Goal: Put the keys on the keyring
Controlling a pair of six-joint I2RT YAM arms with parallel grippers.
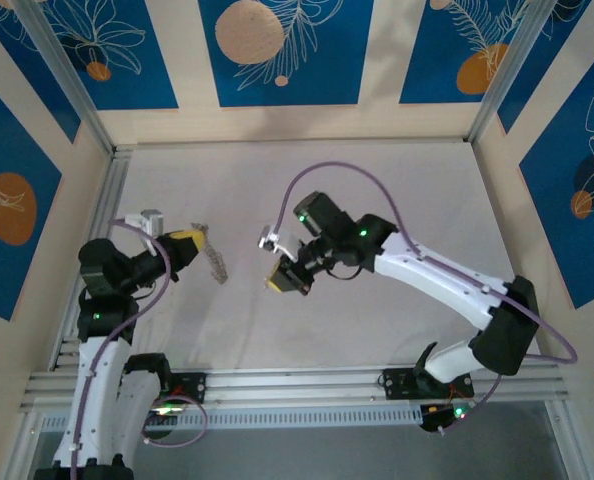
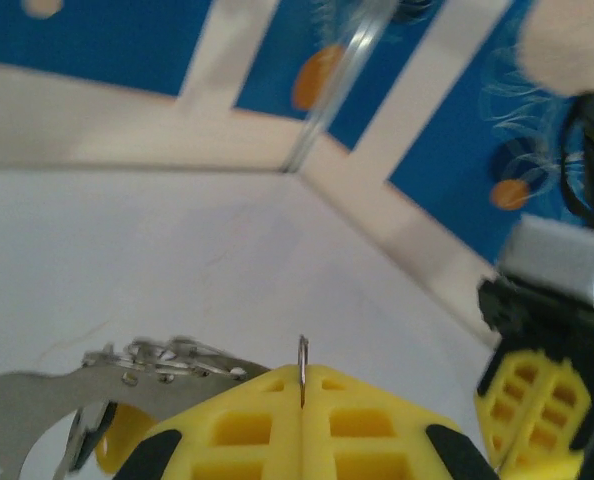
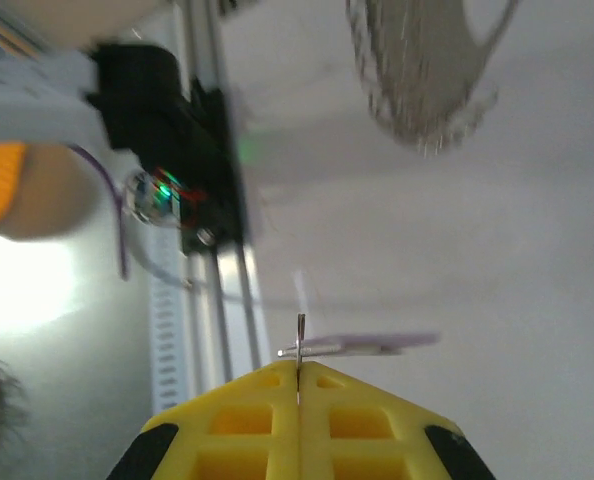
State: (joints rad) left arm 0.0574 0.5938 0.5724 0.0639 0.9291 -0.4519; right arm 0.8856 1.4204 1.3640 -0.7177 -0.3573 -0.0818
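left gripper (image 2: 302,378) is clamped on the keyring (image 2: 27,402), which dangles beside it; right gripper (image 3: 299,372), close by, pinches the lilac key (image 3: 372,345).

Silvery metal keyring (image 2: 167,358); matt yellow plastic end effector fingers (image 2: 237,430).

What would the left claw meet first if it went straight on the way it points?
Probably nothing near: ahead of the left claw lies bare table, then the far corner post. The right claw sits off to the right; depth is unclear.
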